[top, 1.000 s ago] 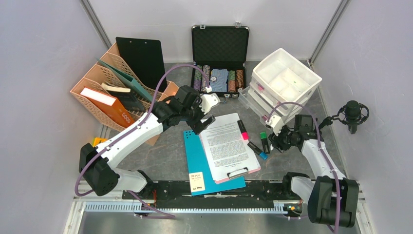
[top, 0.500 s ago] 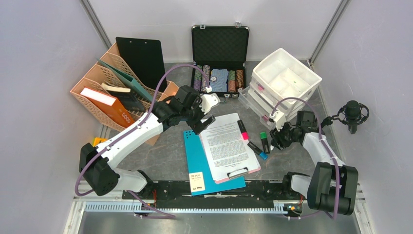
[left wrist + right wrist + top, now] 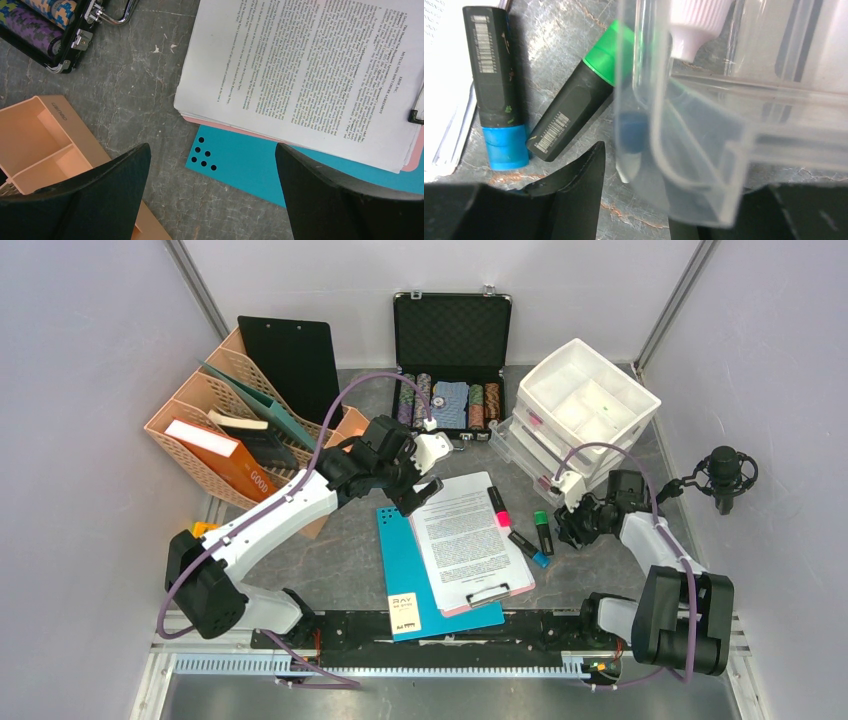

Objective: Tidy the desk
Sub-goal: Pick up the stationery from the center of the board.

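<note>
The dark grey desk (image 3: 340,560) carries a clipboard with printed pages (image 3: 465,530) lying on a teal folder (image 3: 400,560). My left gripper (image 3: 418,495) hovers open and empty above the folder's far left corner; in the left wrist view (image 3: 212,200) the folder (image 3: 240,165) and the pages (image 3: 300,75) show between the fingers. My right gripper (image 3: 570,528) is low by the drawer unit (image 3: 580,405). In the right wrist view (image 3: 684,200) its jaws stand apart with a small blue and white thing between them, seen partly through the corner of a clear drawer (image 3: 704,150). The left finger (image 3: 574,190) stands just apart from the drawer.
Pink (image 3: 497,505), green (image 3: 541,530) and blue (image 3: 527,547) highlighters lie right of the clipboard. A black case of chips (image 3: 450,350) stands open at the back. A peach file organizer (image 3: 230,430) is at the left, a microphone (image 3: 725,475) at the right wall.
My right arm has shifted a little to the right, toward the drawer unit. My left arm has hardly moved.
</note>
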Available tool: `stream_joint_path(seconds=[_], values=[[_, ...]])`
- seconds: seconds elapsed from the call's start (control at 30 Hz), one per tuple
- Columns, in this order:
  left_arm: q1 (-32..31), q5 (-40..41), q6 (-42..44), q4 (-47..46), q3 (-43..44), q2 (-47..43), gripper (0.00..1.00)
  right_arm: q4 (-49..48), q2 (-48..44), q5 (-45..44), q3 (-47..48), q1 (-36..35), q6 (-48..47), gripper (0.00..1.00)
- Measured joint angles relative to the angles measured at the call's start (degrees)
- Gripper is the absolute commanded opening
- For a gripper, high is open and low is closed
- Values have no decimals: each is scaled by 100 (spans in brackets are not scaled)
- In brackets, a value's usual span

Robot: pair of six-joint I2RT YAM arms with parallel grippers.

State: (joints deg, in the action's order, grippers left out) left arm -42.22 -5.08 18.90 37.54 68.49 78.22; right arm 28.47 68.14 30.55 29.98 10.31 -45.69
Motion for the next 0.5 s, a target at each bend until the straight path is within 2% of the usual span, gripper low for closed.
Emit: stream_joint_path(seconds=[0.3,0.5], values=[[0,0,-2,0,0,13,100,28,-35,-125,-131,0,-426,35],[0,0,0,0,0,13,100,118,-33,-66,-146,0,-667,20]])
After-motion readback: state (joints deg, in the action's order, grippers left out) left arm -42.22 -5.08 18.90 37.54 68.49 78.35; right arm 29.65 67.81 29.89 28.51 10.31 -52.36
